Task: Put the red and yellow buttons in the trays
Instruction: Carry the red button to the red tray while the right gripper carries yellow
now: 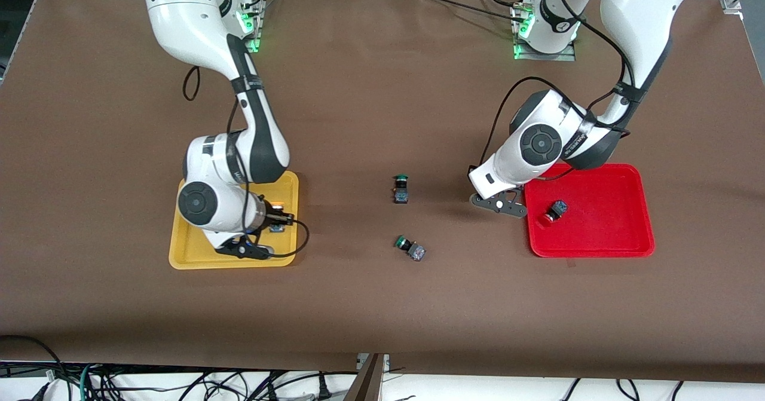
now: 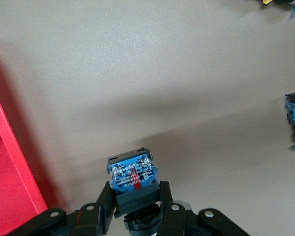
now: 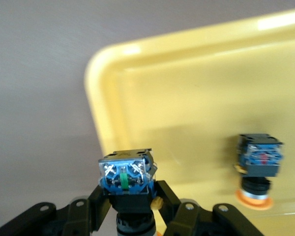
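I have the right gripper (image 3: 132,206) over the yellow tray (image 1: 191,251), toward its three o'clock edge, clamped on a button (image 3: 126,174); a yellow button (image 3: 258,167) stands in that tray. Two green buttons (image 1: 401,188) sit mid-table. The left gripper (image 2: 137,216), just beside the red tray's (image 1: 597,245) nine o'clock rim, pinches another button (image 2: 132,174); one red button (image 1: 554,211) lies in that tray.

Two green-capped switches lie apart on the brown table (image 1: 370,305), one green-capped switch (image 1: 400,189) farther from the front camera than the other green-capped switch (image 1: 410,248).
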Action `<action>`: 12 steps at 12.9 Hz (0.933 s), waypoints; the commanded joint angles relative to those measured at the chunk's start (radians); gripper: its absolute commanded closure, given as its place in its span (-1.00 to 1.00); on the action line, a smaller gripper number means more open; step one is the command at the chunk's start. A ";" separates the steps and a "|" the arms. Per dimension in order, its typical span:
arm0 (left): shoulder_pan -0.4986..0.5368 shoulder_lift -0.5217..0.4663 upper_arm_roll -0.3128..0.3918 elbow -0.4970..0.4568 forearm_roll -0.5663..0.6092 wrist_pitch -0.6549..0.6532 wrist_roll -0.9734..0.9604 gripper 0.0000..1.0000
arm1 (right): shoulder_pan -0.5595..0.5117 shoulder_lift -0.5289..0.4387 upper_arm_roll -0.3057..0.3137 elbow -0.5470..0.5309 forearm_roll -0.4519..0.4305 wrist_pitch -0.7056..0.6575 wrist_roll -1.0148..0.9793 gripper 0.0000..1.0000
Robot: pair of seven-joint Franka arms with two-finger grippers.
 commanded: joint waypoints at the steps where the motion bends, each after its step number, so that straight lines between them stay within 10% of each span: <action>1: 0.160 0.000 0.060 0.099 0.186 -0.333 0.372 0.92 | 0.023 -0.073 -0.001 -0.186 -0.007 0.099 -0.059 0.64; 12: 0.166 0.012 0.060 0.101 0.198 -0.330 0.392 0.90 | 0.035 -0.087 0.009 -0.306 -0.006 0.248 -0.059 0.24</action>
